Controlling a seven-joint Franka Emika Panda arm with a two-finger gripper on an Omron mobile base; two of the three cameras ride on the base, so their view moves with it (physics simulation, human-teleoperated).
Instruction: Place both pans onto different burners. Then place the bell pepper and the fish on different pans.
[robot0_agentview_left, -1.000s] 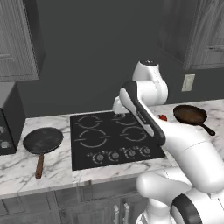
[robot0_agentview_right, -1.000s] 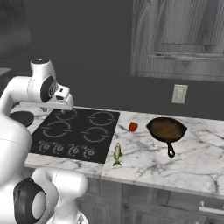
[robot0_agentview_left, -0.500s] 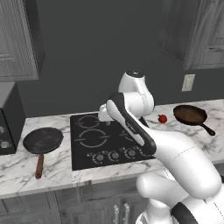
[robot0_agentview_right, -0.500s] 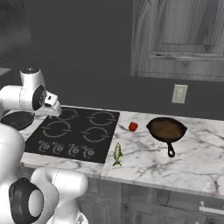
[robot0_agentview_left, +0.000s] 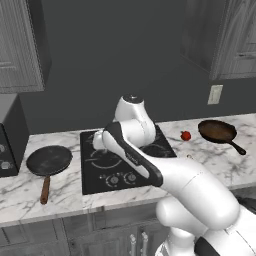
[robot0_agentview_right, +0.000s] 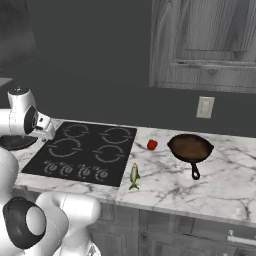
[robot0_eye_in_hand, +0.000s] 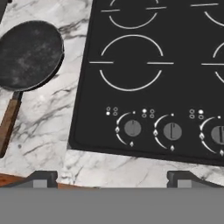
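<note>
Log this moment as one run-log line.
hand: open, empty, over cooktop front-left | black pan: counter, left | brown pan: counter, right | pepper, fish: counter | placed: none

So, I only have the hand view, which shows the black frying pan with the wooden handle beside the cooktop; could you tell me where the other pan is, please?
Observer: The round brown frying pan with the dark handle sits on the marble counter, to the right of the black glass cooktop.
Operator: Thank you. And the small red bell pepper?
Observer: It lies on the counter between the cooktop's right edge and that brown pan, touching neither.
Operator: And the slender greenish-yellow fish?
Observer: It lies near the counter's front edge, just off the cooktop's front right corner.
</note>
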